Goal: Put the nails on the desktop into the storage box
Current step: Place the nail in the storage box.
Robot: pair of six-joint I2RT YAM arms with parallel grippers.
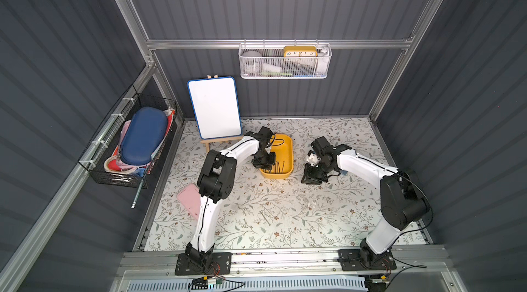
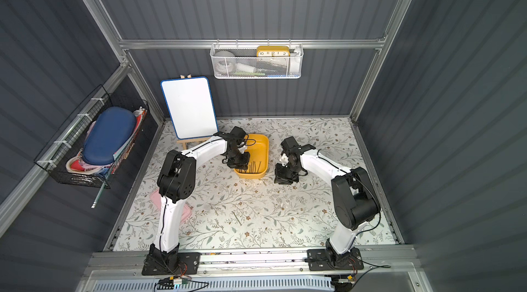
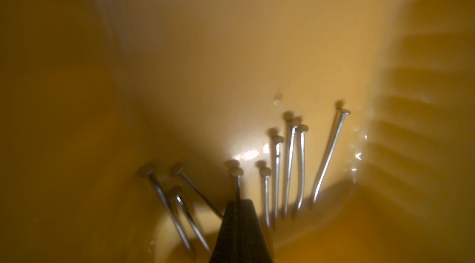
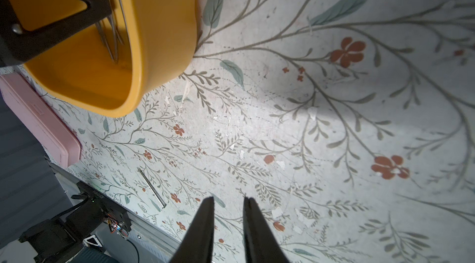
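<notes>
While my left wrist view is showing only the inside of the storage box (image 3: 231, 56), both top views are giving the whole cell. Close up, I'm counting about nine nails (image 3: 288, 166) lying on the box floor, fanned, heads pointing away from my left gripper (image 3: 237, 201). That gripper is sitting closed inside the box, pinching the shaft of one nail (image 3: 237, 183), which is running straight out from the seam between the tips. From above these nails are reading only as thin dark lines at the near end of the storage box (image 1: 281, 141), long axes roughly along its length.

My right wrist view is showing my right gripper (image 4: 228, 198) hovering over the table (image 4: 334, 120), holding nothing, a narrow gap between its tips. It's also catching a stray nail (image 4: 151, 187) lying flat on the table, well apart from the box, and a pink case (image 4: 38, 120) at the table edge. In a top view the stray nail (image 1: 265, 217) is running diagonally, far-left to near-right; which end is the head, I can't tell.

Floral-print table, dark ribbed walls, whiteboard (image 1: 215, 106) on an easel, white mesh basket (image 1: 285, 71) on the back rail, black wire basket (image 1: 128, 162) on the left wall.
</notes>
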